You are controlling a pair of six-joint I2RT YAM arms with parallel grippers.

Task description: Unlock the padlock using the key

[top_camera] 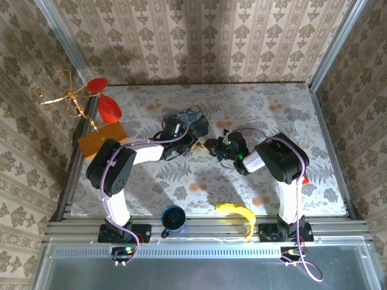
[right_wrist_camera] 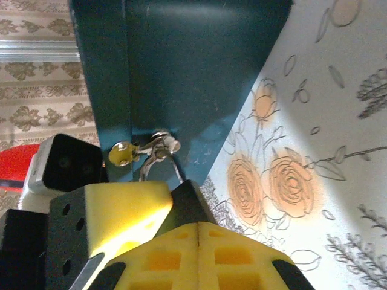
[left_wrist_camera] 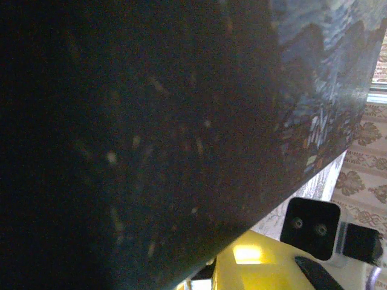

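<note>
Right wrist, padlock [right_wrist_camera: 161, 147] long axis sideways

Both arms bend inward, right tool [right_wrist_camera: 198, 225] pinched closed near left tool [top_camera: 186, 138].

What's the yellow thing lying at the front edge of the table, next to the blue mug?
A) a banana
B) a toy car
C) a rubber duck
A: it is long, curved and yellow, a banana, lying to the right of the blue mug.
</note>
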